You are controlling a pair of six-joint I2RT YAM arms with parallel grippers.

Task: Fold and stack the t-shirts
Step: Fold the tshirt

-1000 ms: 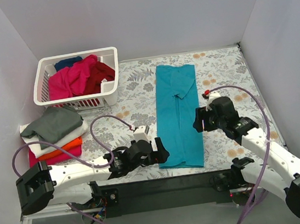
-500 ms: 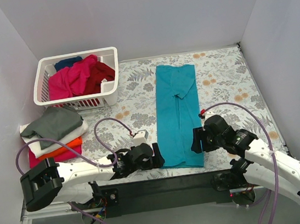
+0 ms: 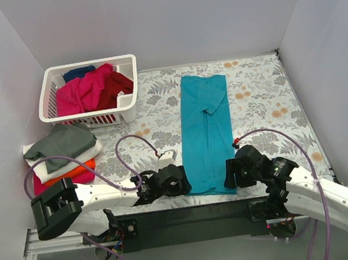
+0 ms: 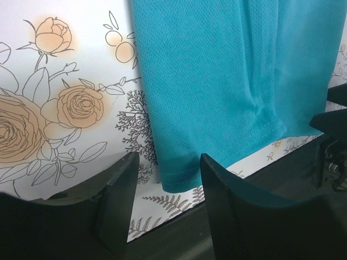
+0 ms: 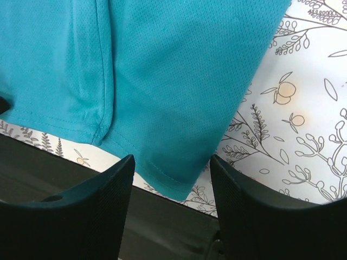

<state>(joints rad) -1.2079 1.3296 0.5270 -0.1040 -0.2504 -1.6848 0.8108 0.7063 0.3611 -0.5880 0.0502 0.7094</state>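
Observation:
A teal t-shirt (image 3: 206, 129), folded lengthwise into a long strip, lies on the floral table from the back to the near edge. My left gripper (image 3: 180, 184) is open at its near left corner, which shows between the fingers in the left wrist view (image 4: 176, 176). My right gripper (image 3: 230, 175) is open at its near right corner, which shows in the right wrist view (image 5: 173, 181). Neither holds cloth. A stack of folded shirts (image 3: 62, 157), grey on top, then white, orange and magenta, sits at the left.
A white lattice basket (image 3: 126, 107) at the back left holds magenta, dark red and navy shirts. The black table edge rail (image 3: 191, 214) runs just below the shirt's hem. White walls close in both sides and the back.
Both grippers have moved toward the near edge and closer to the shirt's bottom corners; the right arm came down from mid-shirt. The shirt has not moved.

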